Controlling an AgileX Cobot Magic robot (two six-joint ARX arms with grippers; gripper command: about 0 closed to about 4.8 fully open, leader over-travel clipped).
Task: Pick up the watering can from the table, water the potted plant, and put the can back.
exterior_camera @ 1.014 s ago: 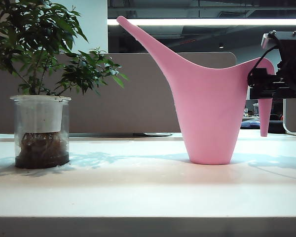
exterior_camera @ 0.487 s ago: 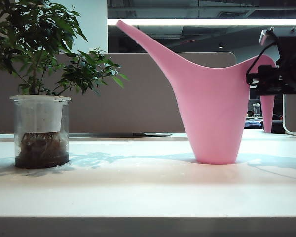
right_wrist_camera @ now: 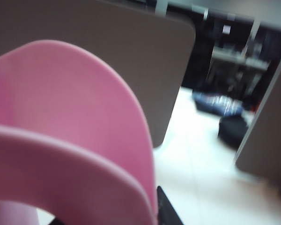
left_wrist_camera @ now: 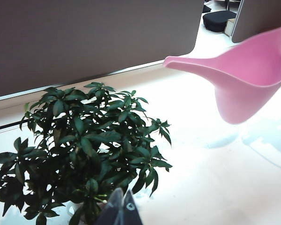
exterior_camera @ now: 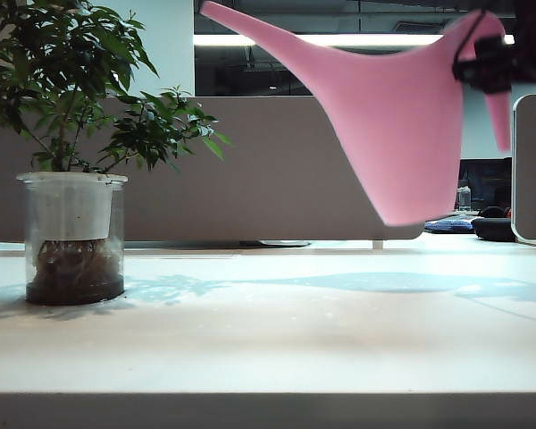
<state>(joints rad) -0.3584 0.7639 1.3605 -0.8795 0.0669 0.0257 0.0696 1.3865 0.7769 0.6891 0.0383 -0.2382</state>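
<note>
- Pink plastic forms the watering can (exterior_camera: 402, 125), which hangs in the air on the right side of the exterior view, its base clear of the table (exterior_camera: 268, 331) with open space between them.
- Can attitude: tilted, with the long spout running up and toward the potted plant (exterior_camera: 71, 179); the spout tip sits near the upper edge of the exterior view, level with the topmost leaves.
- Right gripper (exterior_camera: 493, 67): positioned at the upper right of the exterior view, at the top of the can's curved handle. Its dark body is largely cut off by the picture edge. The jaws are clamped on the handle, carrying the watering can.
- Right wrist view: the pink handle arch (right_wrist_camera: 70, 154) fills the near field, blurred, with one dark fingertip (right_wrist_camera: 166, 211) showing just beside its edge.
- Left gripper (left_wrist_camera: 118, 211): stationed above the potted plant, pointing nearly level. Only the dark finger ends show at the picture edge, lying close together; whether they are fully closed cannot be told. They hold nothing visible.
- Potted plant: stands upright on the left of the table, dark green leaves above a clear cylindrical pot with a white insert, roots and soil visible at the bottom.
- Spacing: spout tip and plant are apart; the can body is well to the plant's right.
- Can shadow lies on the table beneath it.
</note>
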